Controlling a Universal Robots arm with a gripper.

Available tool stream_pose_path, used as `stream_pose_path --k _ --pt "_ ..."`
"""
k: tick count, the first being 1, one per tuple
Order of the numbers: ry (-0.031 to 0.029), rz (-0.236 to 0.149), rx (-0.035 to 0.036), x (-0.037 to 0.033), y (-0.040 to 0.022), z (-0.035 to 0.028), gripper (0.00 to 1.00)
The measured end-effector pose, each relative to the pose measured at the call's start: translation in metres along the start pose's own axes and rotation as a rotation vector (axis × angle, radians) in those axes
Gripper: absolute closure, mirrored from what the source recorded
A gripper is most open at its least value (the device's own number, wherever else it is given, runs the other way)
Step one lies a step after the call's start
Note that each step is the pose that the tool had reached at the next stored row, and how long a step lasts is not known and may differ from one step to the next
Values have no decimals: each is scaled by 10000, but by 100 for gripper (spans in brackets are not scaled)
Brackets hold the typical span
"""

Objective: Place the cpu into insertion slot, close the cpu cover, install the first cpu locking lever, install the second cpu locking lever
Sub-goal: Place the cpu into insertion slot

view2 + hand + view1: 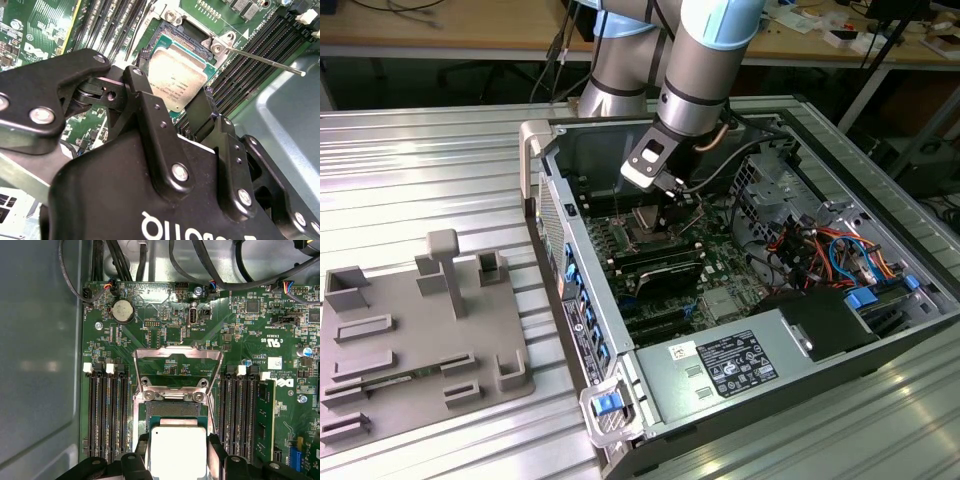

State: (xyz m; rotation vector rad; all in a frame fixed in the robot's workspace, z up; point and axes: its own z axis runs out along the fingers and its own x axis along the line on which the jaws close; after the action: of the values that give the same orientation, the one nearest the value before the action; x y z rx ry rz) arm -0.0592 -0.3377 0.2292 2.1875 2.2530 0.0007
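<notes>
My gripper [669, 196] reaches down into the open computer case and is shut on the cpu [178, 442], its black fingers [218, 452] pressing two opposite edges. In the second wrist view the cpu [175, 75] shows its silver top and green edge. It hangs just above the insertion slot [175, 410], overlapping one side of it, and dark contacts show on the other side. The cpu cover [177, 354] is swung open, away from the slot. A thin metal locking lever [265, 59] stands raised beside the insertion slot [182, 32].
Long black memory slots [107, 410] flank the socket on both sides. Cables [820, 245] and a grey power supply box [735, 365] fill the case on the exterior view's right. A grey fixture plate [415, 335] lies on the table at the exterior view's left.
</notes>
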Motion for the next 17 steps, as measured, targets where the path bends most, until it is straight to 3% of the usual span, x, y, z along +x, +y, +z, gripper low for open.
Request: stream_pose_path --k 6,8,9,11,17 --pt "-2 0 0 3 0 53 45" --pt "-51 0 1 8 0 109 45" --pt "-116 2 3 13 0 126 45" --pt "-320 15 9 27 2 145 45" --pt "-337 216 -5 46 5 219 45"
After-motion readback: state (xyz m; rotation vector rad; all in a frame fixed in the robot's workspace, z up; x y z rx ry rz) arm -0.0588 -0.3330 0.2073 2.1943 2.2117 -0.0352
